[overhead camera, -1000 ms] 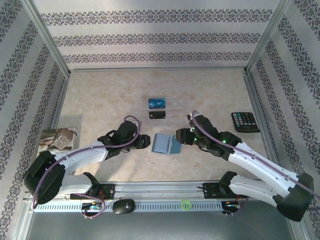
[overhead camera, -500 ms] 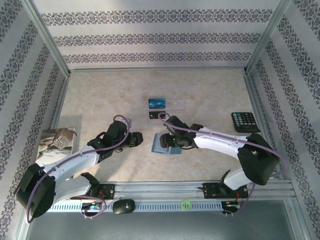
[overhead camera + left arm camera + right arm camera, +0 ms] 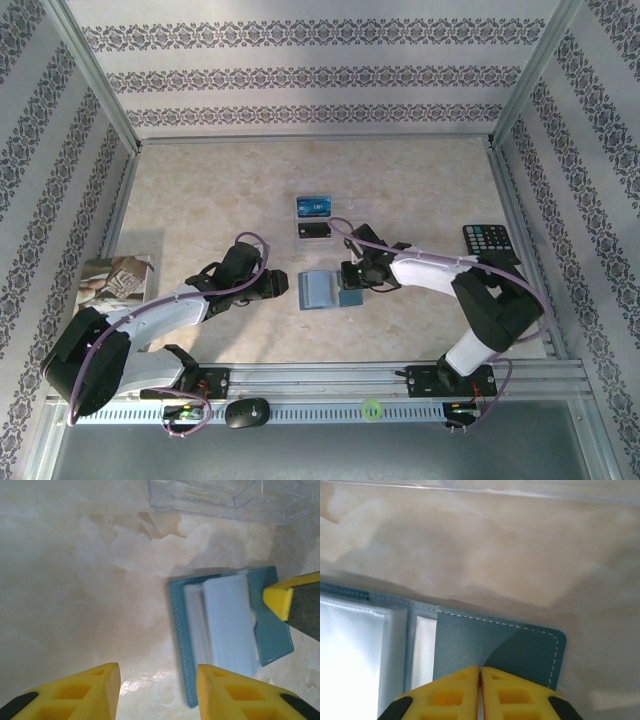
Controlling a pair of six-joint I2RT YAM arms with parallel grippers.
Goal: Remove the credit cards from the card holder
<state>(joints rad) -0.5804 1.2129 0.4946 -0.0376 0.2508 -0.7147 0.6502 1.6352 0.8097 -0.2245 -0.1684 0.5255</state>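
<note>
The card holder lies open, long axis left-right. Your right gripper, clenched, presses its right flap; your left gripper, spread, sits near its left edge.

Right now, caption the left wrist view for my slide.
Open left gripper facing the spread teal card holder, a right fingertip at its edge.

The card holder is teal-blue, white-stitched, with pale milky pockets, on a beige marbled desk. The left claw and right claw are bright yellow. At the right, a black calculator; walls carry grey floral bands.
</note>
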